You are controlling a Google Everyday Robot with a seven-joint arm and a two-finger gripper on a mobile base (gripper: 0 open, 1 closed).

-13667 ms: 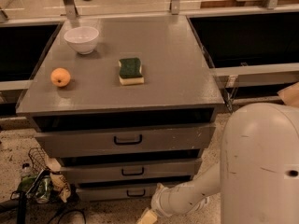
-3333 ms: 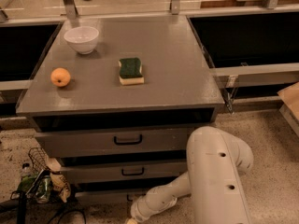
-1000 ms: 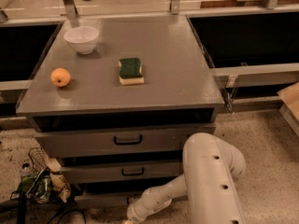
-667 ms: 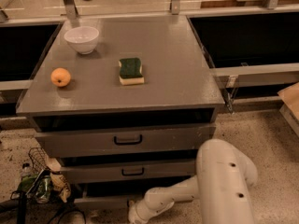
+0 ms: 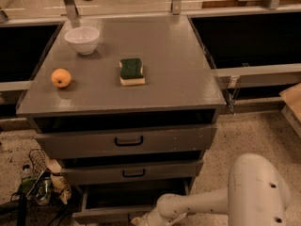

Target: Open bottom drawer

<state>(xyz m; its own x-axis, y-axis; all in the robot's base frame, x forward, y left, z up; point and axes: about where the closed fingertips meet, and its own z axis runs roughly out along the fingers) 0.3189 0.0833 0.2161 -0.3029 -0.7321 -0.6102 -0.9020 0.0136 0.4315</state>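
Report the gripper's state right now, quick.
Gripper: down at the front of the pulled-out bottom drawer, at the picture's lower edge; open or shut cannot be told.

bottom drawer (image 5: 108, 214) pulled out, cavity reachable under overhanging middle drawer (image 5: 131, 172) | gripper (image 5: 140, 220) at its front lip (frame's bottom edge) | floor clutter (image 5: 40, 182) crowds left | floor (image 5: 244, 131) right open

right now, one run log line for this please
slim grey-painted bottom drawer: pulled out, dark interior showing | pincer: low at its front, at view's bottom edge | status: drawer open
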